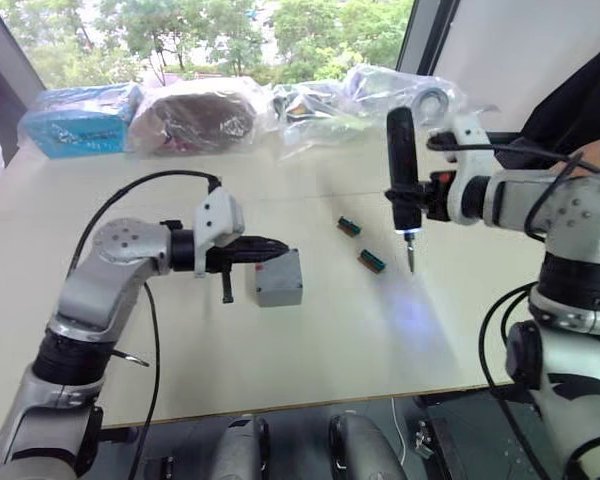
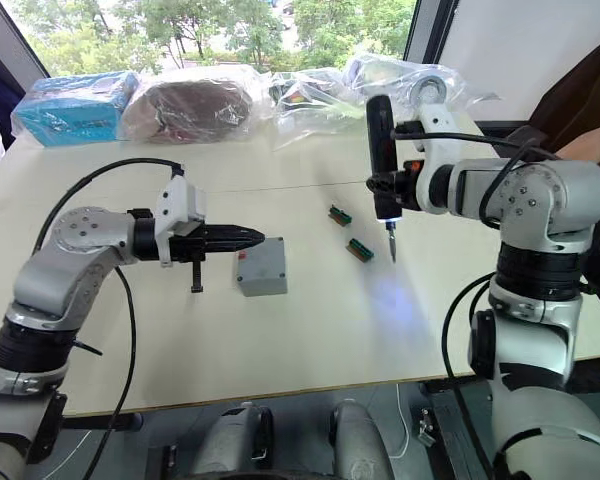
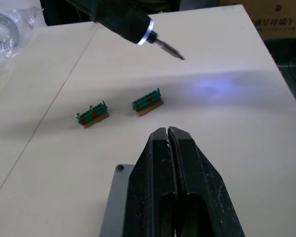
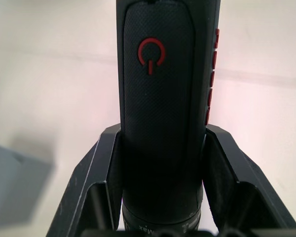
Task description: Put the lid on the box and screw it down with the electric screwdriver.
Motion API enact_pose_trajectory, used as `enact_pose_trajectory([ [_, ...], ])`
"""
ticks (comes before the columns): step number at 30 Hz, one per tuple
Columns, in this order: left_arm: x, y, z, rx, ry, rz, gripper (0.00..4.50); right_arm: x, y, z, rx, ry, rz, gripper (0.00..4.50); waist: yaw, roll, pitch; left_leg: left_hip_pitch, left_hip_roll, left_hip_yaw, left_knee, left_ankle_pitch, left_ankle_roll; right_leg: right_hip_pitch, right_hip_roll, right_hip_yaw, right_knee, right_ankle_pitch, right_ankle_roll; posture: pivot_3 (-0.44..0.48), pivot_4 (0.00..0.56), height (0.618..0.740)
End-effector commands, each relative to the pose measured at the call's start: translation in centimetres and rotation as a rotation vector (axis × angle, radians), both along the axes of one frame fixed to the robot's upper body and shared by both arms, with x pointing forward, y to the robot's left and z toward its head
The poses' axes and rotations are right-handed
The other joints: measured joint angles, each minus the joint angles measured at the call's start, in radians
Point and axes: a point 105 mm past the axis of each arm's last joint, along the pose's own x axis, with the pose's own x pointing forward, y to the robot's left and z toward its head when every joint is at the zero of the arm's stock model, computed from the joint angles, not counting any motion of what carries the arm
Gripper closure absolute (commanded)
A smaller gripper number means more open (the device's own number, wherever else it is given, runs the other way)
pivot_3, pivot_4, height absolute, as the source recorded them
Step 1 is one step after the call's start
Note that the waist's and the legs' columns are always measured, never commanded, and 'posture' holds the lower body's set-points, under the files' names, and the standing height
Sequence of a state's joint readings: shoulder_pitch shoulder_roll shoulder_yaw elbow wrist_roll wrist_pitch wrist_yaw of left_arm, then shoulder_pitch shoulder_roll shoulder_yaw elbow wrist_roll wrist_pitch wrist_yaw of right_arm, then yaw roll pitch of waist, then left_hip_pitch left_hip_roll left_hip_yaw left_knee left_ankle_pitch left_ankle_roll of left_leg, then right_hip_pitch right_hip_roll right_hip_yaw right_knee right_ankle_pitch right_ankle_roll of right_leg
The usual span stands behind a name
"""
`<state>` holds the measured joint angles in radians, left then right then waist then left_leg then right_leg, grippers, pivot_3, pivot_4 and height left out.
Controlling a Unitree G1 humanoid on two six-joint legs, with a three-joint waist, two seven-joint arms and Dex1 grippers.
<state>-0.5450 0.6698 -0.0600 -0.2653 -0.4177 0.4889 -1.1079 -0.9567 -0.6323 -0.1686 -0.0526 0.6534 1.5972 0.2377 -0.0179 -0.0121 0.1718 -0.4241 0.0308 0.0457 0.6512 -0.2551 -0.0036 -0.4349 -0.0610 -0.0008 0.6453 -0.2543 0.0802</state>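
Observation:
A small grey square piece sits mid-table. Its flat closed top with tiny red marks is the lid, seated on the box, whose inside is hidden. My left gripper is shut with nothing in it. Its fingertips reach over the lid's far edge, and whether they touch it I cannot tell. To the right, my right gripper is shut on the electric screwdriver. The screwdriver hangs upright above the table with its bit pointing down and its tip light on. It stands apart from the box, to its right.
Two small green-and-brown blocks lie between the box and the screwdriver. Plastic bags and a blue package line the table's far edge. A person's dark sleeve is at the far right. The table's front edge is close.

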Motion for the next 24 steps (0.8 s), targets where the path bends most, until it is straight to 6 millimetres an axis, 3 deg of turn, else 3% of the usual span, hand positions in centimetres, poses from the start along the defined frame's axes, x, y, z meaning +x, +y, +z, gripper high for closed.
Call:
enact_pose_trajectory([
  [1, -0.9, 0.3, 1.7, -0.016, -0.049, -0.015, 4.50, -0.5, -1.4, -0.7, -0.114, 0.075, 0.004, 2.80, 0.001, 0.000, 0.001, 0.000, 0.000, 0.000, 0.000, 0.000, 0.000, 0.000, 0.000, 0.000, 0.000, 0.000, 0.000, 0.000, 0.150, 0.740],
  [9, -1.3, 0.4, 2.2, -0.018, -0.049, -0.022, 4.50, 0.5, -4.1, -6.5, -0.177, 0.314, -0.100, 2.80, 0.001, -0.001, 0.002, -0.001, 0.000, 0.002, 0.000, 0.000, 0.000, -0.001, 0.003, 0.000, 0.000, 0.000, 0.000, 0.000, 0.150, 0.740],
  [15, -1.7, 0.4, 2.5, -0.018, -0.035, -0.017, 4.50, 1.2, -4.7, -8.7, -0.207, 0.390, -0.138, 2.80, 0.002, -0.002, 0.002, -0.001, 0.000, 0.003, 0.001, 0.000, 0.000, -0.001, 0.003, 0.000, 0.000, 0.000, 0.000, 0.000, 0.150, 0.740],
  [17, -1.8, 0.5, 2.6, -0.017, -0.029, -0.012, 4.50, 1.3, -4.6, -9.1, -0.226, 0.389, -0.134, 1.85, 0.001, -0.002, 0.002, -0.001, 0.000, 0.003, 0.002, 0.000, 0.000, 0.000, 0.003, 0.000, 0.000, 0.000, 0.000, 0.000, 0.150, 0.740],
  [22, -1.8, 1.0, 2.3, 0.001, -0.013, 0.017, 4.50, 2.0, -4.3, -8.6, -0.225, 0.347, -0.127, 0.09, 0.002, -0.003, 0.002, 0.000, 0.000, 0.002, 0.004, 0.000, 0.000, 0.001, 0.003, 0.000, 0.000, 0.000, 0.000, 0.000, 0.150, 0.740],
  [24, -1.7, 1.4, 2.1, 0.009, -0.001, 0.038, 4.50, 2.4, -4.2, -7.5, -0.254, 0.275, -0.109, 0.01, 0.003, -0.002, 0.002, 0.000, 0.001, 0.002, 0.005, 0.000, 0.000, 0.002, 0.003, 0.000, 0.000, 0.000, 0.000, 0.000, 0.150, 0.740],
])
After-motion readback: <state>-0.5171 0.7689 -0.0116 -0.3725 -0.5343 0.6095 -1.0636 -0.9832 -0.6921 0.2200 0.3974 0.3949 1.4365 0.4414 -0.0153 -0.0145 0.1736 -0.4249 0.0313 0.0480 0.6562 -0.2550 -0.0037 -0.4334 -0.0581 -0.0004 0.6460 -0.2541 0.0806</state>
